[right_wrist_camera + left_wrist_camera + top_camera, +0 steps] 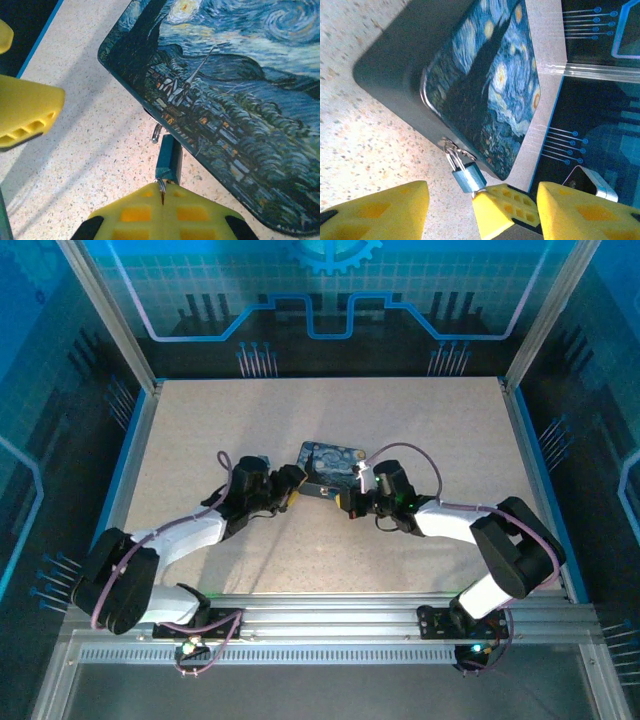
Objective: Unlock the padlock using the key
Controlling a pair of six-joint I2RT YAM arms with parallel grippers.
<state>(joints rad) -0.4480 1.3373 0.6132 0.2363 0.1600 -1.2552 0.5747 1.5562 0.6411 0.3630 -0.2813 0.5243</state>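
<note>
The small blue-grey padlock (468, 176) hangs by its silver shackle (451, 154) from the hasp on the front edge of the blue night-sky tin (485, 75). My right gripper (162, 189) is shut on the key (161, 187). Only the key's ring and a dark sliver show at the fingertips, pressed against the bottom of the padlock (169, 156). My left gripper (482, 192) stands open, its yellow fingers (385, 210) either side of the lock and the right gripper's tips, touching neither. From above, both grippers (293, 483) (352, 503) meet at the tin (335, 465).
The tin lies flat in the middle of the speckled table (250, 420). Purple cables (400, 448) loop over both arms. Blue side rails (530, 460) and glass walls bound the table. Open tabletop lies behind and to both sides of the tin.
</note>
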